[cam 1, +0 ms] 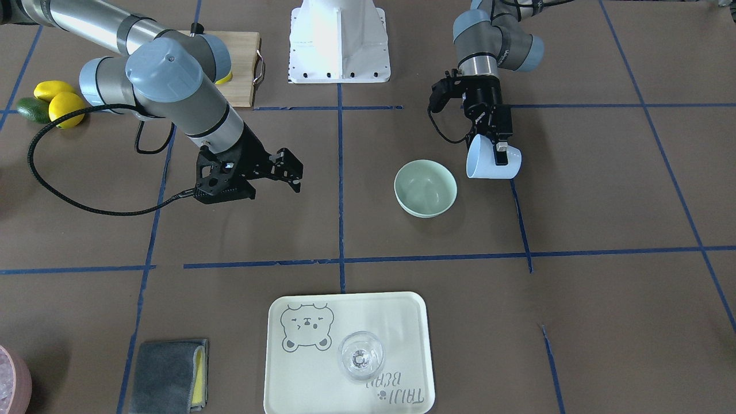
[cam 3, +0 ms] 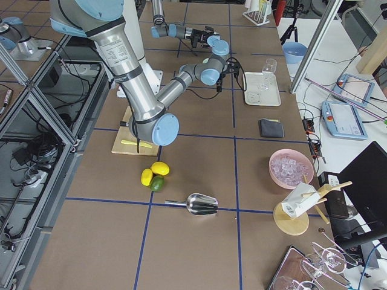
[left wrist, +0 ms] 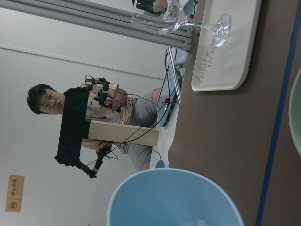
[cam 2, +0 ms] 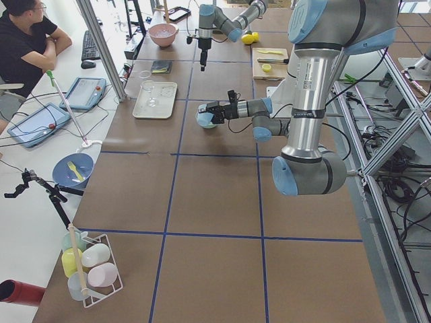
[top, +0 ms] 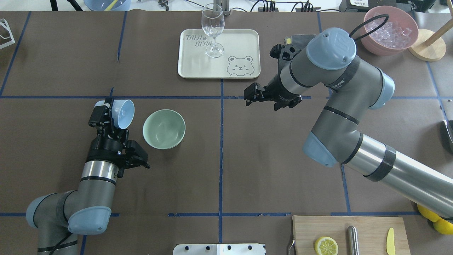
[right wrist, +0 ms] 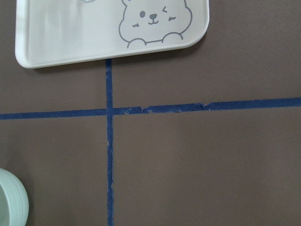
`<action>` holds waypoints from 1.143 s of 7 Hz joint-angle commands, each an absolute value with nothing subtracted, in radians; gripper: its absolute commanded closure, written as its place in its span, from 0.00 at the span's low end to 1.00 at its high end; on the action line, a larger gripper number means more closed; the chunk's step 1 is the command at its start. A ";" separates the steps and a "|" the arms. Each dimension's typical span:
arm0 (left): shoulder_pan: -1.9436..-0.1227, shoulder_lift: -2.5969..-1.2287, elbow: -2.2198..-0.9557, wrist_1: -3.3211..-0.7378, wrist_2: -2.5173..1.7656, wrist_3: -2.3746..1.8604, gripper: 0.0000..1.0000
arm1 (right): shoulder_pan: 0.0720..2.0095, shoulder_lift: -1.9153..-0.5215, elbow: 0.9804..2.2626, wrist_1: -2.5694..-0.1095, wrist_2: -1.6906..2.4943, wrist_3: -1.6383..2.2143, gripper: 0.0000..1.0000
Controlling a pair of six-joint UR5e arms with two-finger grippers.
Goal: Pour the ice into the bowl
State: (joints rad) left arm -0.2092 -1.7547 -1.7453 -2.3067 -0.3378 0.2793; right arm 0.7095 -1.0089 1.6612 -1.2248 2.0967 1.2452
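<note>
I can pick out ice in my feeds; it is in the pink bowl. The mint-green bowl (top: 166, 137) sits upright on the brown tabletop (top: 265, 159), on the left arm's side of the central blue tape line. Just beside its rim, and raised off the tabletop, is the light blue cup (top: 124, 108), tipped well over on its side with its mouth turned toward the bowl. It is next to the bowl rather than above it. The left claw (top: 109, 112) is clamped on the cup, its fingers gripping around the cup's body from outside.

The right claw (top: 250, 94) hangs above the tabletop, well apart from the bowl across the tape line. Its fingers are spread and hold nothing.

Beyond it a cream tray (top: 240, 39) with a bear drawing carries an upright wine glass (top: 212, 24). At the far corner on the right arm's side is a pink bowl (top: 374, 47) heaped with ice chunks.
</note>
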 commanded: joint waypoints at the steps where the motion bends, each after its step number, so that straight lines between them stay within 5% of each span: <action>1: -0.207 -1.776 -1.721 -2.306 -0.277 0.542 1.00 | 0.707 -1.009 1.661 -1.224 2.094 1.249 0.00; 8: -0.201 -1.821 -1.703 -2.306 -0.238 0.793 1.00 | 0.704 -1.005 1.658 -1.224 2.091 1.252 0.00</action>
State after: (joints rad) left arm -0.2024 -1.8208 -1.7078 -2.3055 -0.2382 0.7917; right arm 0.7051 -1.0053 1.6593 -1.2248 2.0910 1.2517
